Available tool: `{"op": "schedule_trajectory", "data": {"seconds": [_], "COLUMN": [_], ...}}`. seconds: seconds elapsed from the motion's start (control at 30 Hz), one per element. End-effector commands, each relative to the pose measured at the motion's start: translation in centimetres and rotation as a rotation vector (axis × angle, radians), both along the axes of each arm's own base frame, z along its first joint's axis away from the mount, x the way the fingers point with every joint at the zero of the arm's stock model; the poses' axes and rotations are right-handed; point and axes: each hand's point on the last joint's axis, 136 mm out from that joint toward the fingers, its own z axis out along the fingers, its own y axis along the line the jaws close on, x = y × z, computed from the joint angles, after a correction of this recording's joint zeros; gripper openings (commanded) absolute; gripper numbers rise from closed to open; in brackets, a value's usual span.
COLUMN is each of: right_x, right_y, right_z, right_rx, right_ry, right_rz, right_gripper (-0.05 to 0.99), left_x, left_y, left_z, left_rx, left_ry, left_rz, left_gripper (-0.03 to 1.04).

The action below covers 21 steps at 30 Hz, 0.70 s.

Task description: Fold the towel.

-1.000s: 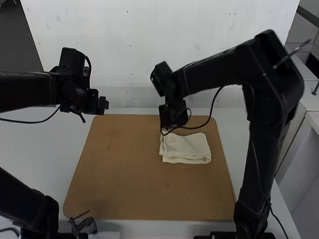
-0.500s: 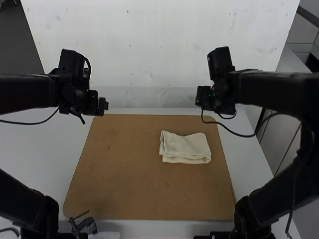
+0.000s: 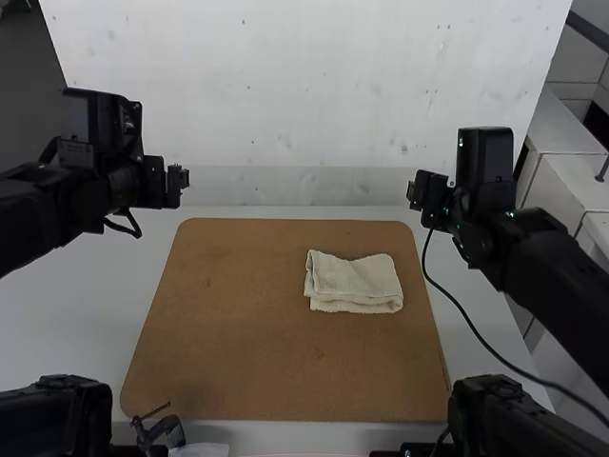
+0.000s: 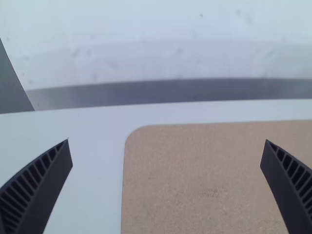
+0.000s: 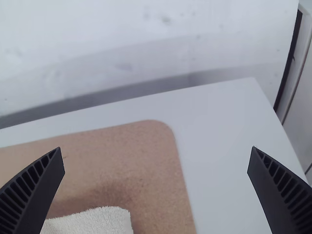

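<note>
While I watched from my station, the towel (image 3: 354,286) was lying as a small, layered rectangle on the brown board (image 3: 228,333), right of the centre in the high view. The folding seemed to me finished, or almost; the edges at its lower side were not perfectly even, so maybe only a light straightening was left. The left fingers (image 4: 39,187) and the right fingers (image 5: 36,187) were spread wide, with nothing between them. I could read no label or writing.
</note>
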Motion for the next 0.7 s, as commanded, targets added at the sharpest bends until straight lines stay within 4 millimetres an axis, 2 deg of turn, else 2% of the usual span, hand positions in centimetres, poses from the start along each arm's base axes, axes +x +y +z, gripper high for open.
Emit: {"op": "schedule_trajectory", "data": {"seconds": [0.0,0.1,0.33,0.53,0.67], "right_x": [-1.8,-3.2,-5.1,-6.1,-6.3], "right_y": [-1.3,-2.3,-3.7,-3.5,-3.3], "right_z": [2.7,3.5,3.7,4.3,4.4], "right_rx": [0.000,-0.005,-0.042,-0.047,-0.045], "right_ry": [-0.137,-0.203,-0.295,-0.369,-0.390], "right_rz": [-0.032,-0.058,-0.102,-0.086,-0.076], "right_gripper": [0.96,0.96,0.96,0.96,0.96], "left_x": [-1.2,-2.1,-4.2,-5.3,-6.6], "left_y": [-0.1,-0.6,-1.5,-0.6,0.5], "left_z": [2.9,4.5,7.1,9.0,11.1], "left_rx": [0.007,-0.002,0.010,0.017,0.014], "left_ry": [-0.114,-0.169,-0.277,-0.350,-0.423], "left_rz": [-0.016,-0.036,-0.093,-0.061,-0.019], "left_gripper": [0.99,0.99,0.99,0.99,0.99]}}
